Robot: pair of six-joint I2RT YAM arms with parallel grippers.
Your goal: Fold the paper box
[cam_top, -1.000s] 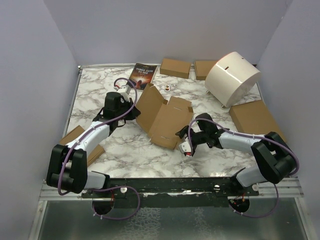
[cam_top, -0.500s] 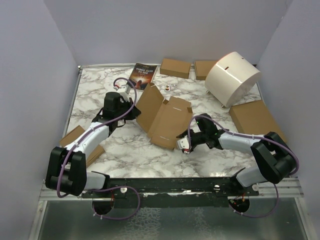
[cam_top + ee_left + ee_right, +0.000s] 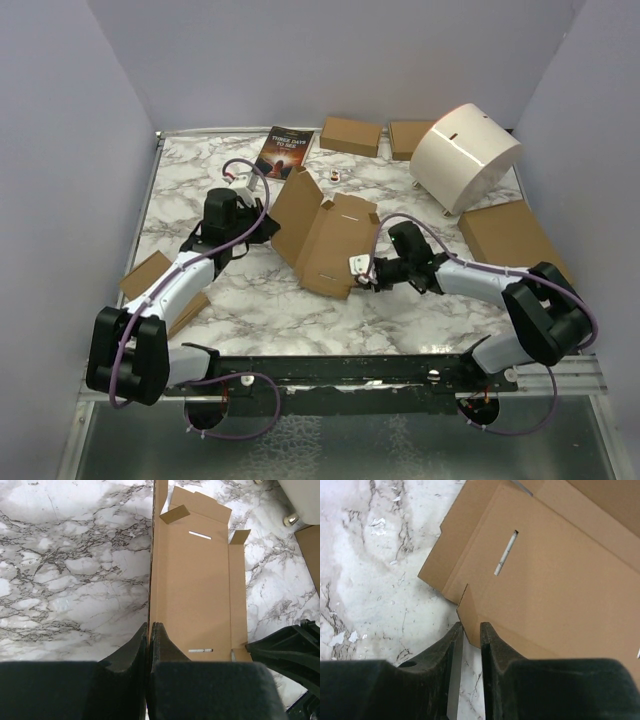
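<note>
The paper box (image 3: 335, 245) lies unfolded in the middle of the marble table, its left panel (image 3: 298, 208) raised upright. My left gripper (image 3: 268, 228) is shut on that panel's edge; in the left wrist view the cardboard (image 3: 195, 580) runs up from between the black fingertips (image 3: 150, 626). My right gripper (image 3: 352, 268) is at the box's near right edge. In the right wrist view a corner of a cardboard flap (image 3: 470, 607) reaches into the narrow gap between the fingertips (image 3: 471, 626). Marble still shows in that gap, so the jaws stand slightly open.
A white cylindrical container (image 3: 465, 155) lies at the back right, a large flat brown box (image 3: 512, 238) below it. Two small brown boxes (image 3: 350, 135) (image 3: 408, 138) and a book (image 3: 285, 150) sit along the back. Another brown cardboard piece (image 3: 150, 285) is under the left arm.
My right gripper has stayed at the box's near flap and its jaws have narrowed around the flap corner. The left gripper keeps its hold and has shifted slightly.
</note>
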